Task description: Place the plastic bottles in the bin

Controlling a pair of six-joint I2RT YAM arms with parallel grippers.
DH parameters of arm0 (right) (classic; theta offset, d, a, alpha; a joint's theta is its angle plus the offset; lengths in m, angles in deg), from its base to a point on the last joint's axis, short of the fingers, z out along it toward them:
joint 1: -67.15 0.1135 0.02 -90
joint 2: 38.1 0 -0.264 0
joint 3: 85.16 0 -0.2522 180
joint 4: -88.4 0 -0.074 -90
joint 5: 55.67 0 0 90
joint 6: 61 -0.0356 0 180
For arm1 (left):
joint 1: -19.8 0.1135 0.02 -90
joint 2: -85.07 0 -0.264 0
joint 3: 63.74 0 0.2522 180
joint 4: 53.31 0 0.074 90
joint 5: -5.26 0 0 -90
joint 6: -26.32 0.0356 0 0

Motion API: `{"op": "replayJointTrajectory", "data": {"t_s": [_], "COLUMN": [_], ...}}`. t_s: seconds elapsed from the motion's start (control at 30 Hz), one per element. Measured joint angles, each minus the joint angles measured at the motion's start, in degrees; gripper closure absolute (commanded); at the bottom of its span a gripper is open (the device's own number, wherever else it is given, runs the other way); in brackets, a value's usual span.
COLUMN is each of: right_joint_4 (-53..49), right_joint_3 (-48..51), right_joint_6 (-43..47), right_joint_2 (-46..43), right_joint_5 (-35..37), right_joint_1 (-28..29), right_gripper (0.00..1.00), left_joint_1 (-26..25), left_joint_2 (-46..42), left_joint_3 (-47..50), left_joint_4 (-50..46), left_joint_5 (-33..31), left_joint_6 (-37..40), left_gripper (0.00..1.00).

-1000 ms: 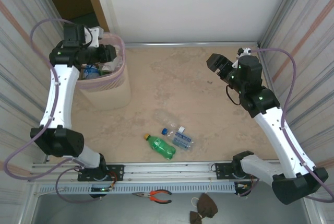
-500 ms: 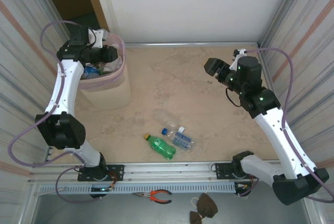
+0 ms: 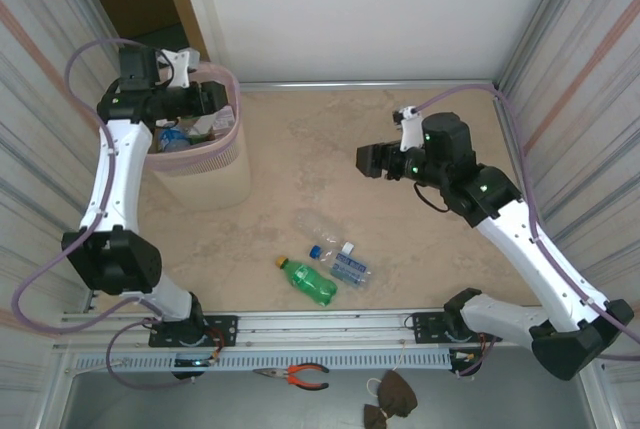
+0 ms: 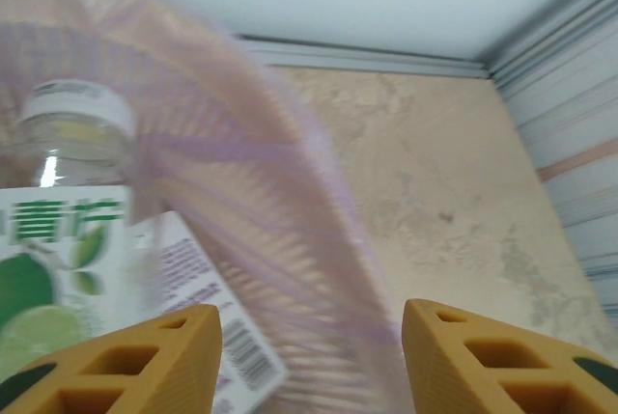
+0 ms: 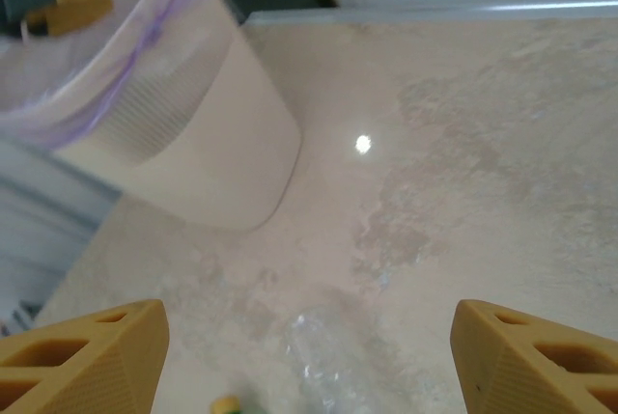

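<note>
The counter [image 3: 330, 139] holds three loose plastic bottles [image 3: 308, 281]. Left jaws stand apart over the bin [image 3: 205, 179], seemingly so a lime-labelled bottle [image 4: 58, 240] drops in; right jaws, apart and empty, face the strays.

White arm links [image 3: 112, 174], black joints [image 3: 112, 259]

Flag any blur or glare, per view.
Top external: sharp, evenly lit. Left wrist: bin mesh and bottle smeared with blur. Right wrist: soft throughout, with a bright glare spot on the table.
</note>
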Motion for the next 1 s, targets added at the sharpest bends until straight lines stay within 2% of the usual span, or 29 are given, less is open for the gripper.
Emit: {"op": "replayJointTrajectory", "data": {"t_s": [0.23,0.47,0.7,1.0], "right_joint_4": [-7.2,-15.8,-20.6,-26.1], "right_joint_3": [-0.3,-3.0,-9.8,-21.1], "right_joint_6": [13.0,21.5,23.8,25.3], "right_joint_2": [5.1,16.1,29.2,46.5], "right_joint_5": [-0.4,4.6,8.4,12.2], "right_joint_1": [9.9,19.5,21.5,22.3], "right_gripper": [0.24,0.24,0.22,0.18], "left_joint_1": [-0.1,-0.1,-0.1,-0.1], "left_joint_2": [-7.5,-13.2,-16.5,-19.6], "left_joint_3": [0.6,6.9,11.7,12.4], "left_joint_4": [3.5,7.2,8.2,8.0], "left_joint_5": [3.7,6.6,6.8,6.8], "left_joint_6": [-1.5,-3.3,-4.1,-3.8], "left_gripper": [0.43,0.43,0.41,0.40]}}
